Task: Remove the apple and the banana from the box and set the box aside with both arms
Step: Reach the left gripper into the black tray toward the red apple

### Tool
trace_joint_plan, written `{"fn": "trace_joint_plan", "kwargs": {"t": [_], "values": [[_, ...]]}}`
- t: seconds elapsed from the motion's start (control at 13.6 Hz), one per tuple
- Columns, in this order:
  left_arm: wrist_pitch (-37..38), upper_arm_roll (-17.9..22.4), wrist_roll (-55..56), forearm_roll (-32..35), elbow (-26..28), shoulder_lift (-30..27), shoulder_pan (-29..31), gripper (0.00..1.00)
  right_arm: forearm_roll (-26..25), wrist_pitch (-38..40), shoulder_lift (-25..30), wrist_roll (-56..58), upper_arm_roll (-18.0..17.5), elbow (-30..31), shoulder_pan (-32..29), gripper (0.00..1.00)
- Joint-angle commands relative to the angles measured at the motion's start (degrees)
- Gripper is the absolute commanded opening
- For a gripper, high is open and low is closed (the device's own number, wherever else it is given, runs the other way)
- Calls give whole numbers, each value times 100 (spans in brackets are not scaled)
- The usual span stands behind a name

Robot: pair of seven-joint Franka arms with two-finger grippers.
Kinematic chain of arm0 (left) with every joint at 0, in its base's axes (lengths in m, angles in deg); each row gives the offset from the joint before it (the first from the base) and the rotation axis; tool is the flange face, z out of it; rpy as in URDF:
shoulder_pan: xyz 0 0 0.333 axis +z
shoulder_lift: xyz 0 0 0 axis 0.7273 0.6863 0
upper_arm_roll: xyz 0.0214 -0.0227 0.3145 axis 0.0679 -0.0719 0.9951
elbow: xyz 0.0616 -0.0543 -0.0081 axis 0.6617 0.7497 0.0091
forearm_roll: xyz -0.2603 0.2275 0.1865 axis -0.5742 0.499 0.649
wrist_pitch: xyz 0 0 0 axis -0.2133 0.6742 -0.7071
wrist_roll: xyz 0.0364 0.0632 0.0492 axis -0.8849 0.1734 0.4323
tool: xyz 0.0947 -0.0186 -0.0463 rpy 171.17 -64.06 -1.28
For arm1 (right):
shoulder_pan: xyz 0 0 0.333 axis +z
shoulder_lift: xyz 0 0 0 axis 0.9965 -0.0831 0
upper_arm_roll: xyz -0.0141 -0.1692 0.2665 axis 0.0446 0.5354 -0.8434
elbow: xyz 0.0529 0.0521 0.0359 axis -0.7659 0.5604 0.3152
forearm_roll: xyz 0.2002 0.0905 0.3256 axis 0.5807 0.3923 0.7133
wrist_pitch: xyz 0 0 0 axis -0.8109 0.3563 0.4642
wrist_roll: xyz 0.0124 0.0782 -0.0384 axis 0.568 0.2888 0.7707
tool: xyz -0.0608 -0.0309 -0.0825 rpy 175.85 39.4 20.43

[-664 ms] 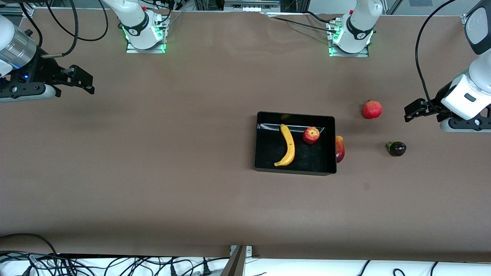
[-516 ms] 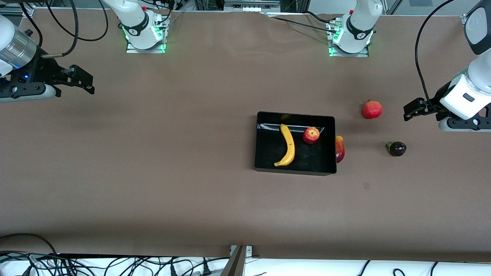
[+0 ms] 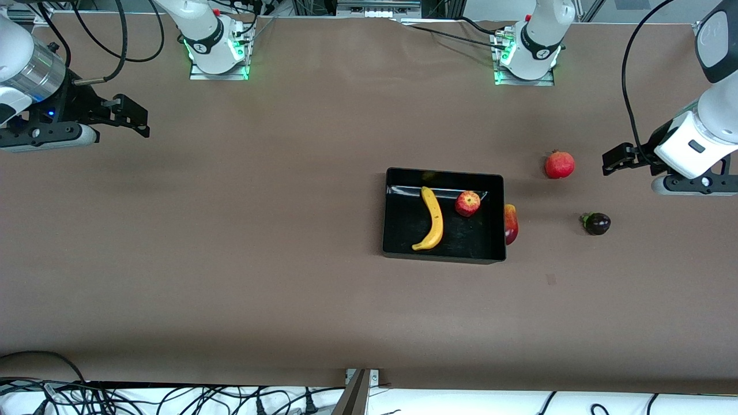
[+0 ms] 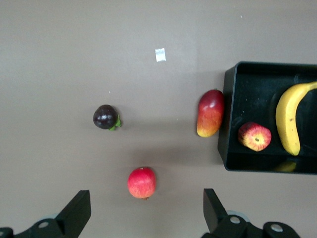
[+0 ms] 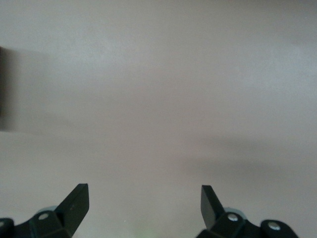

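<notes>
A black box (image 3: 443, 253) sits mid-table holding a banana (image 3: 432, 218) and apple (image 3: 467, 203); a mango (image 3: 511, 223) touches its outer wall. Pomegranate (image 3: 559, 164) and purple fruit (image 3: 597, 223) lie apart on open table. Left gripper (image 3: 612, 162) and right gripper (image 3: 135, 118) hover empty, fingers spread.

Taking twelve o'clock as toward the arm bases, I see the counter (image 3: 230, 230) bare from the box (image 3: 443, 172) out to nine o'clock, where my right hand (image 3: 137, 118) hangs with its fingers spread. Inside the box, the banana (image 3: 432, 219) and apple (image 3: 467, 203) leave the six o'clock corner by the apple free. The mango (image 3: 511, 225) lies tight against the box's three o'clock wall, so there is no finger room on that side. The pomegranate (image 3: 559, 165) and purple fruit (image 3: 597, 223) sit well apart, with clear counter around each. My left hand (image 3: 610, 162), fingers spread, hangs at the pomegranate's three o'clock.
</notes>
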Motion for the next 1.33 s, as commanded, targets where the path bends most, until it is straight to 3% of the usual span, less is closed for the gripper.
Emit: {"fn": "trace_joint_plan", "kwargs": {"t": [0.0,0.22,0.37,0.59,0.89,1.03,1.25], "values": [[194,-89,4,-116,-168,70,-12,100,77,113,21,25,-15,-90,-34,100],[527,-342,-5,-124,-168,140,-73,100,42,60,-5,61,-6,-90,-34,100],[441,-728,21,-116,-194,656,-169,100,16,52,-5,43,3,-90,-34,100],[-603,-1133,1369,-46,-194,1264,-345,100,16,34,-5,43,-15,-90,-34,100],[-1526,-1161,2428,138,-98,1923,-942,100,16,25,-14,34,-6,-90,-34,100],[-1607,-1161,2579,892,-54,2170,-1337,100,7,25,-5,34,-6,-90,-34,100],[-2149,-1170,2597,1009,637,2180,-1400,100,7,34,-5,34,-6,-90,-34,100]]}}
